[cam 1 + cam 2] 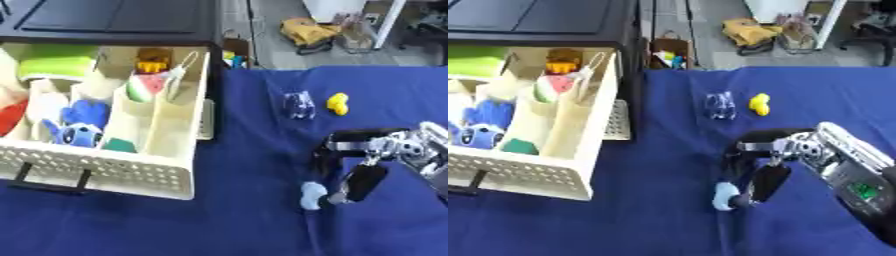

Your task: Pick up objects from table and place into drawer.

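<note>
Tabletop covered in dark blue cloth [262, 220]. Right hand, black with silver joints [785, 155], enters from the right edge, fingers curled downward over the cloth at mid-table; its fingertips [741, 199] are at a small pale blue rounded object [724, 196], which lies on the cloth toward the near edge. Whether the fingers pinch the object or only touch it cannot be told. Left hand does not show. Small yellow rounded toy [338, 103] lies toward the far edge, well apart from the hand; just beside it on the left, a crumpled clear plastic piece with dark markings [298, 105]. Bare blue cloth lies open between these two items and the hand, and along the whole near edge. Cream perforated plastic drawer [114, 175], pulled out of a black cabinet [114, 20], takes up the left side; its right wall stands well apart from the hand, with bare cloth between. Drawer compartments hold a blue plush toy [79, 125], a green block [57, 66], a red-and-green rounded item [147, 86], a yellow-orange item at the back [152, 61] and a red item at the left edge [9, 117]. A white perforated panel [206, 120] is the front of a lower drawer, below and behind the open one.
</note>
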